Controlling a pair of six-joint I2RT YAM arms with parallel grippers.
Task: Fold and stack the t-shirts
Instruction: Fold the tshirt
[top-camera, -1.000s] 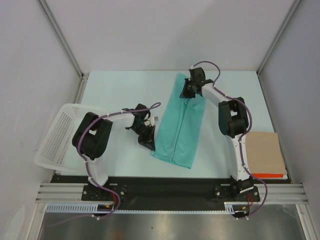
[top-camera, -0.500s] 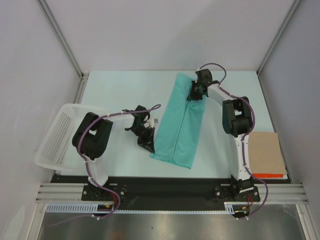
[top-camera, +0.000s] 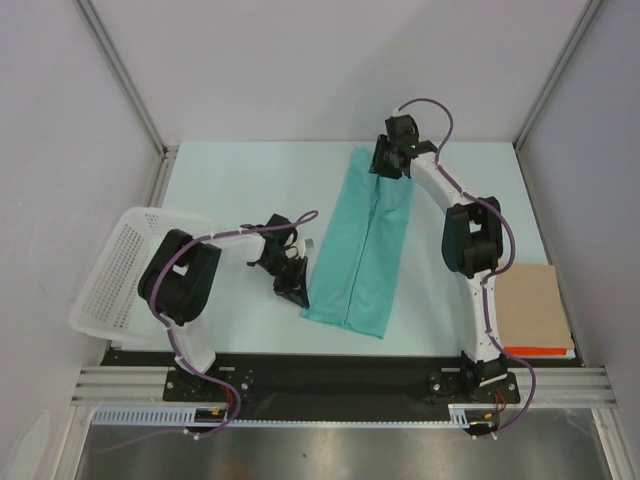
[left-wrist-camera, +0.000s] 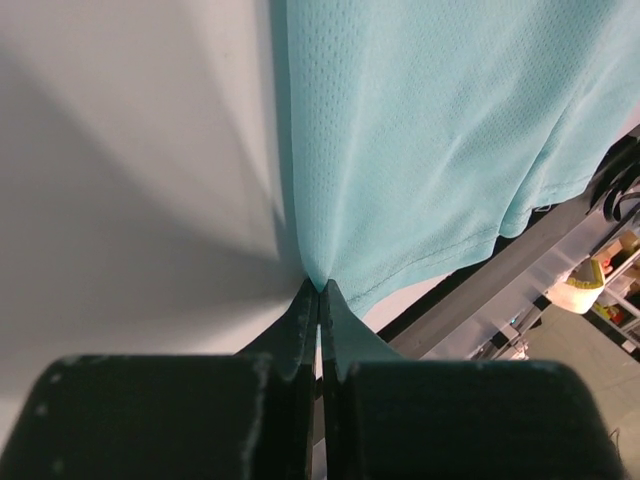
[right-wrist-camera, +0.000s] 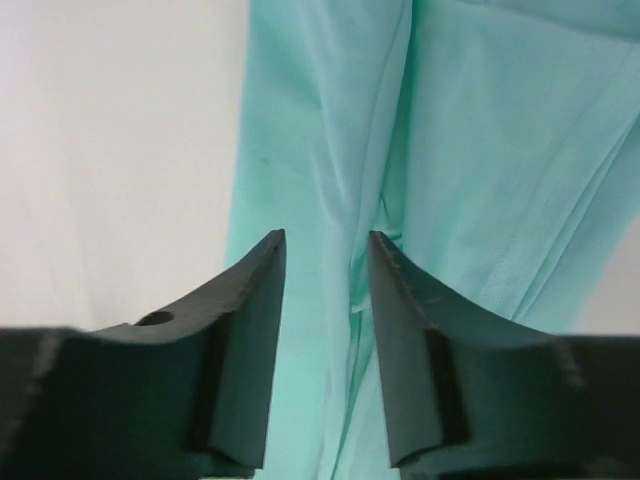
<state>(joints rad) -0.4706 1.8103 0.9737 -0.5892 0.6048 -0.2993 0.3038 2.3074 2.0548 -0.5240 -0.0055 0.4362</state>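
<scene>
The pale desk (top-camera: 240, 190) fills mid-frame. A teal shirt (top-camera: 362, 250), folded into a long strip, lies centre-right, running from top to lower centre. The left gripper (top-camera: 295, 290), at the strip's lower-left edge, is pinched tight on the cloth. The right gripper (top-camera: 385, 165), jaws parted and empty, hovers over the strip's top end.

This is a robotics lab test cell. Plain pale grey panel walls (top-camera: 320, 60) on slim aluminium posts (top-camera: 122, 75) enclose a pale mint tabletop (top-camera: 240, 180). A left robot arm (top-camera: 185, 275) and right robot arm (top-camera: 470, 240) are bolted to a black base plate (top-camera: 330, 375) on extruded aluminium rails (top-camera: 130, 385).
</scene>
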